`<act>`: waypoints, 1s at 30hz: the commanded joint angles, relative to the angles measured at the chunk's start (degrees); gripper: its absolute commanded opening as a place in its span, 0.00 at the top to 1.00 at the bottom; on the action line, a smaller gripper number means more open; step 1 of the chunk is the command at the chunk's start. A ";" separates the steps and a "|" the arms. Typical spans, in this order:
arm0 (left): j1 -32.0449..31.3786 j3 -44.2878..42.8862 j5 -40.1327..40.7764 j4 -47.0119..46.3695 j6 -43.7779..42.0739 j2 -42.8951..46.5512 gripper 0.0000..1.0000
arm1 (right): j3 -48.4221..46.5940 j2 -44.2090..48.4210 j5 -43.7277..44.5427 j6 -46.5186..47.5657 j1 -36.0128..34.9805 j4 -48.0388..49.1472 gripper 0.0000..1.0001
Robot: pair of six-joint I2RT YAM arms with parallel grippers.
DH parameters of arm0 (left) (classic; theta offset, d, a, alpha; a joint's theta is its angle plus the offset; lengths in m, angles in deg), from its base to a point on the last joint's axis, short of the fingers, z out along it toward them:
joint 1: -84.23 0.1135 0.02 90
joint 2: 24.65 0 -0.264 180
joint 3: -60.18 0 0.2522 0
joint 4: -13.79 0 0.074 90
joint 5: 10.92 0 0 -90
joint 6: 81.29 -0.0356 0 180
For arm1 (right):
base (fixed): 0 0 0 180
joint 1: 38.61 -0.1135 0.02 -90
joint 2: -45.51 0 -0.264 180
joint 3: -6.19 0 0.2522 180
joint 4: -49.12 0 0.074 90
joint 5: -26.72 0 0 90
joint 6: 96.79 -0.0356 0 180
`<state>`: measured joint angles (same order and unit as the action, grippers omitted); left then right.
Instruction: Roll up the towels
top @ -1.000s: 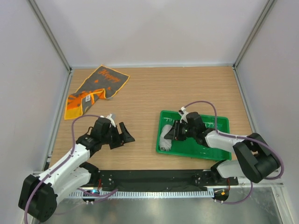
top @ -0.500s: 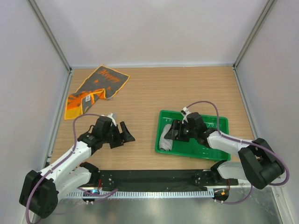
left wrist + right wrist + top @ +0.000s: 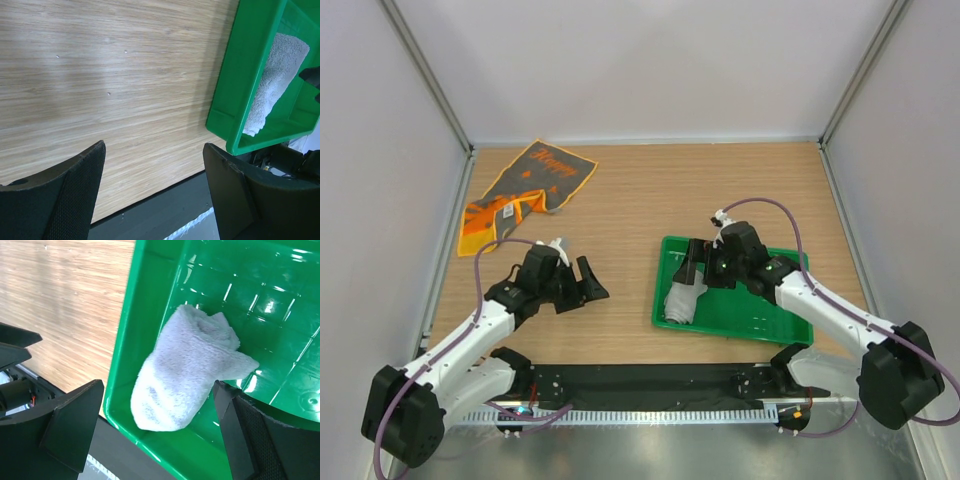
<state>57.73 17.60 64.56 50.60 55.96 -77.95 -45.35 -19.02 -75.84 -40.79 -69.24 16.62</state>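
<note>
Abt half done: plain light-grey cloth towel (image 3: pixel 185 370) lies rolled in green plastic tray (image 3: pixel 132 340), near right. Dark-grey orange-print towel (image 3: pixel 525 190) unrolled, far left. Right gripper (image 3: pixel 157 425) & left gripper (image 3: pixel 155 190): fingers wide, empty.

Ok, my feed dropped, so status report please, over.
Left claw, right claw open, empty. Light grey cloth towel rolled, in green plastic tray. Dark grey, orange-printed cloth towel unrolled, far left. Nothing blocking it.

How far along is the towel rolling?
About half done: the light grey towel lies rolled in the green tray. In hand: nothing; the right end effector is open over it, the left end effector open and empty. Left: the orange-print towel lies unrolled, far left.
</note>
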 commanded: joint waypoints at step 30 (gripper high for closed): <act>-0.04 -12.40 14.08 18.88 -1.37 12.52 0.20 | -38.34 -41.47 29.86 -4.50 -24.47 -26.86 0.83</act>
<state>57.73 6.19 77.10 69.07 54.69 -64.77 -81.96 -62.86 -52.21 -43.98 -93.33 -3.36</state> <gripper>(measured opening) 0.800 0.172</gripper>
